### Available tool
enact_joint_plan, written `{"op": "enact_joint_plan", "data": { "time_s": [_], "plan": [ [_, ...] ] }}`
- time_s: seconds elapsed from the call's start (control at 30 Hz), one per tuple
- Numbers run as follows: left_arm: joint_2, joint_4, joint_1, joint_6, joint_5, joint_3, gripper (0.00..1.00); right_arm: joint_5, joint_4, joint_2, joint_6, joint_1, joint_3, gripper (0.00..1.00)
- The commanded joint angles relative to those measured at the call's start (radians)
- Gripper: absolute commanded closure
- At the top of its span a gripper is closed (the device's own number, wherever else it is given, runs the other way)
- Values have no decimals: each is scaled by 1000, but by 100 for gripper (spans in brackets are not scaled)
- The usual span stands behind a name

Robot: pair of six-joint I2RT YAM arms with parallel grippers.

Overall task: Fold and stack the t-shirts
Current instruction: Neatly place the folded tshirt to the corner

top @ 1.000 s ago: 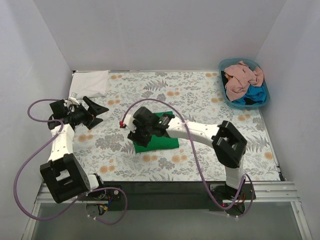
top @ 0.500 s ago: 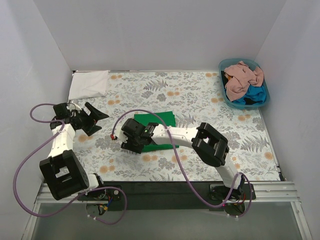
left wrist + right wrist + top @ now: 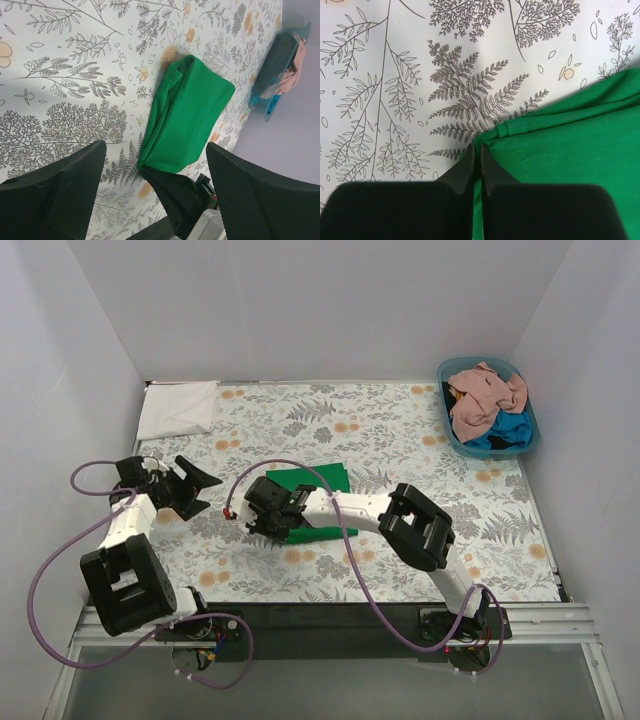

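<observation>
While flat, green t-shirt [image 3: 310, 479] lengthwise near-to-far.

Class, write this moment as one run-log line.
left pincer: open | right pincer: shut on green shirt corner | shirt: folded, on table

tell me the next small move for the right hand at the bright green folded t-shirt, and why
Probably lift a little, to test the grip. The right hand is shut at the near-left corner of the bright green folded cloth t-shirt, seemingly pinching its edge, while the shirt lies flat on the floral table covering.
</observation>
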Motion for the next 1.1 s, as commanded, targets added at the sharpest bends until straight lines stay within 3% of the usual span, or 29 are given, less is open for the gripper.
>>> {"op": "enact_joint_plan", "data": {
  "time_s": [0.0,0.13,0.27,0.53,0.77,1.07],
  "plan": [
    [-10,72,-27,-40,6,-36,21,-47,-26,-2,10,-27,19,99],
    [-23,103,-95,-61,-34,-79,22,-94,-30,-52,15,-66,48,99],
    [-11,240,-167,-161,-34,-155,18,-156,-29,-89,24,-95,63,99],
    [130,472,-351,-334,-155,-156,9,-205,-29,-105,58,-130,100,99],
    [202,546,-478,-440,-214,-162,8,-220,-29,-106,76,-152,131,99],
    [306,579,-549,-517,-286,-109,11,-214,-29,-68,105,-162,204,99]
  ]
}}
